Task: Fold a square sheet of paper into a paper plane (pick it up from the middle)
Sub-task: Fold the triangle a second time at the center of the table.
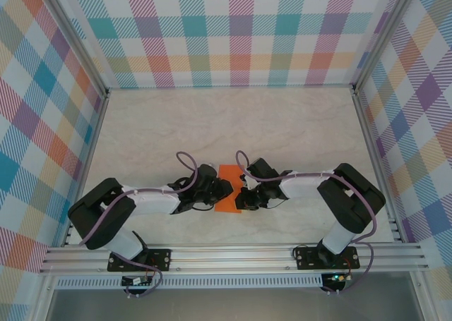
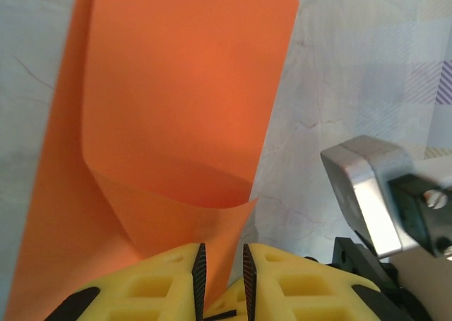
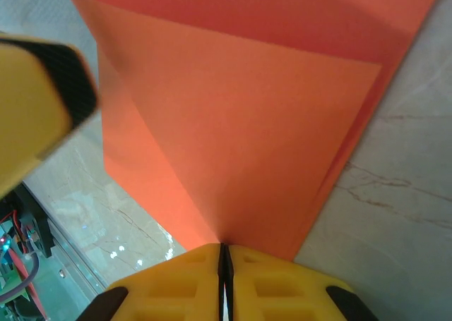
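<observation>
Lying between the two grippers, the orange paper rests on the near half of the table. It is a folded strip whose long axis runs from near to far. The left gripper meets it from the left and the right gripper from the right, both equally close. The left arm and right arm are bent low, reaching inward toward each other. The right gripper is clamped on the paper's edge. The left one's jaws stand slightly apart with a curled flap running between them, and whether they truly pinch it cannot be told.
</observation>
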